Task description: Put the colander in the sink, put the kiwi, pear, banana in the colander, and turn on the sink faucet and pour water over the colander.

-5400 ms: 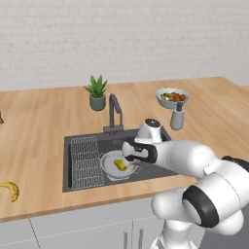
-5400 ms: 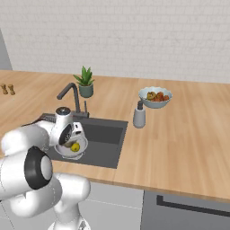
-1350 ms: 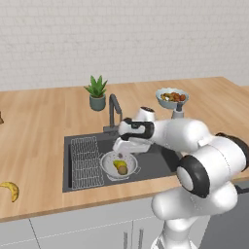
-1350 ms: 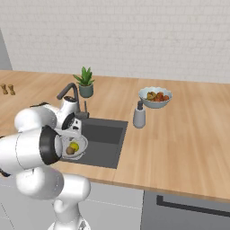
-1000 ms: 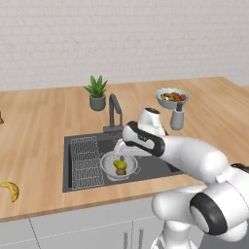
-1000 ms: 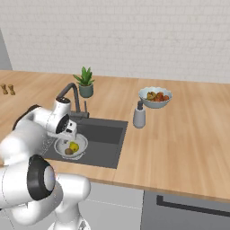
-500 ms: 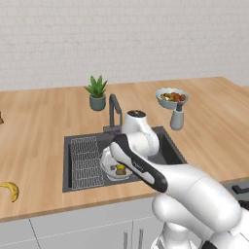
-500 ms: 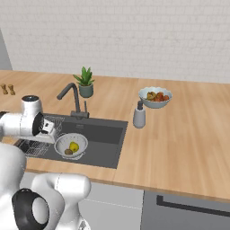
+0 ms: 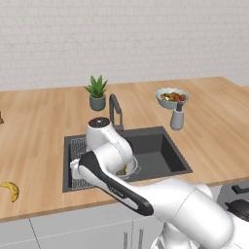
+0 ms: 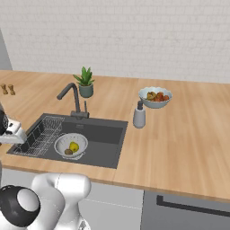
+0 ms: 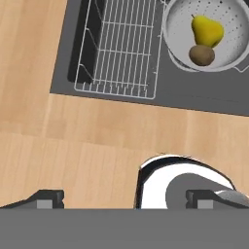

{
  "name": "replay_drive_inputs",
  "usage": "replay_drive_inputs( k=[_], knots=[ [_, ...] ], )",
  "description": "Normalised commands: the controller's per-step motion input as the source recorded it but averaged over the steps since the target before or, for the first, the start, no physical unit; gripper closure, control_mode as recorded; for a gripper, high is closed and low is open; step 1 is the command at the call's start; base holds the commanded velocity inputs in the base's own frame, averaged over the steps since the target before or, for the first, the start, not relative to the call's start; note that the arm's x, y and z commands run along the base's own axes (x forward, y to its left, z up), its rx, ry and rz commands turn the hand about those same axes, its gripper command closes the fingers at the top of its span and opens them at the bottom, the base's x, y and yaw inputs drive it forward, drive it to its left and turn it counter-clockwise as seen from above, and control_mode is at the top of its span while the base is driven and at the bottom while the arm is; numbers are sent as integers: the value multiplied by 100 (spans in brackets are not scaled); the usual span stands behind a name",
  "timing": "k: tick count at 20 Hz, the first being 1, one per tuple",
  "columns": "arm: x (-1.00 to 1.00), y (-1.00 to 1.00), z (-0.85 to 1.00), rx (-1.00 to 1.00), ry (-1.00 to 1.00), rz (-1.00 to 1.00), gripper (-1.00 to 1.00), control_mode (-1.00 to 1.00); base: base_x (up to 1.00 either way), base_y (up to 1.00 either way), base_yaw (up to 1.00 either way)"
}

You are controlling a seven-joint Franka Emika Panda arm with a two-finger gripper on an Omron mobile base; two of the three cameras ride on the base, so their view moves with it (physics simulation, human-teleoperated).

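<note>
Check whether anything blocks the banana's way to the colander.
Nothing visible does. The banana lies on bare counter left of the sink; between it and the colander is only the low wire rack. The colander holds the pear and kiwi, with room left.

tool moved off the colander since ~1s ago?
Yes. The tool, open, was over the colander in the sink; it has swung out past the wire rack and now hangs above the front counter.
</note>
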Motion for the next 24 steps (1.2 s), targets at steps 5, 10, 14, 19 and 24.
replay_drive_inputs(
  k=[5,10,14,19,24],
  knots=[
    [-19,73,1,0,0,4,-100,-100,0,0,0],
    [-4,54,-6,0,-12,10,-100,-100,0,0,0],
    [-9,46,-9,0,-17,19,-100,-100,0,0,0],
    [-4,51,-23,0,-26,8,-100,-100,0,0,0],
    [4,52,-12,6,-12,0,-100,-100,0,0,0]
  ],
)
